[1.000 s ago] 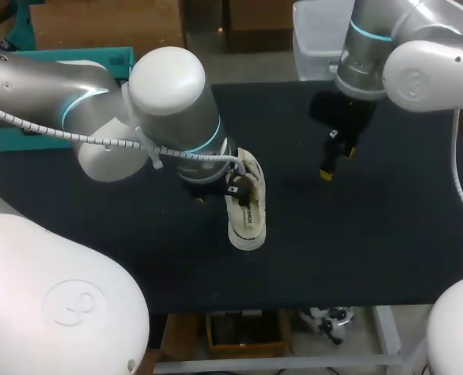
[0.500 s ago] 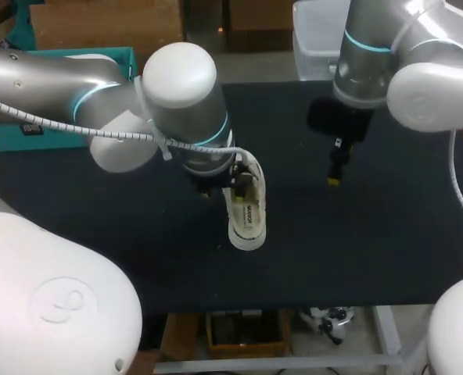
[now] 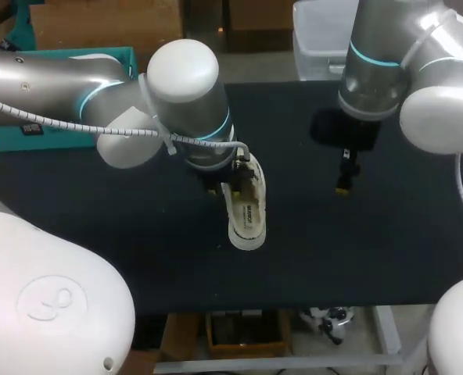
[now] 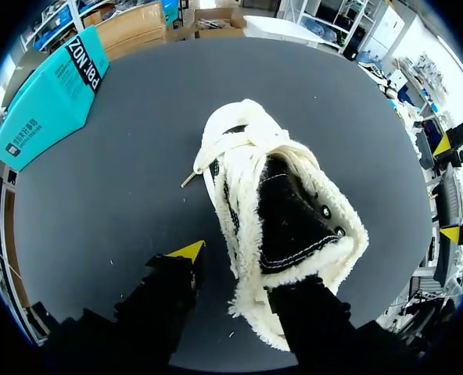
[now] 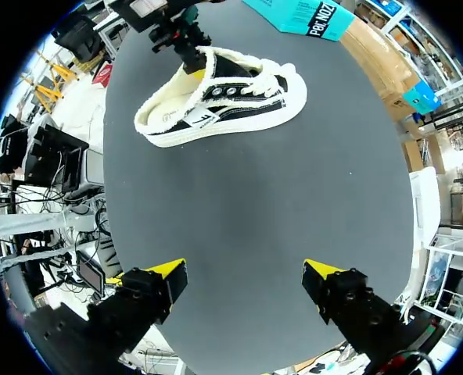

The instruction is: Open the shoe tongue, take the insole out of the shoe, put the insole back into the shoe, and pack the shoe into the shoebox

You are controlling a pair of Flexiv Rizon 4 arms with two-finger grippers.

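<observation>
Only the wrist view shows how the left gripper (image 4: 243, 272) stands: fingers spread, one yellow tip just beside the shoe (image 4: 282, 203) and clear of it, the other inside the fleecy opening by the tongue. The shoe lies mid-table (image 3: 138, 258). The right gripper (image 5: 243, 275) hangs wide apart and empty, with the shoe well ahead.

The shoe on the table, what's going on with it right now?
The left hand is down at the middle of the fleece-lined shoe, one finger beside its outer wall, the other at the collar, not clamped. The shoe stands on its sole on the black table. The right hand hangs open over bare table, apart from the shoe. The teal shoebox sits by the table's left edge.
</observation>
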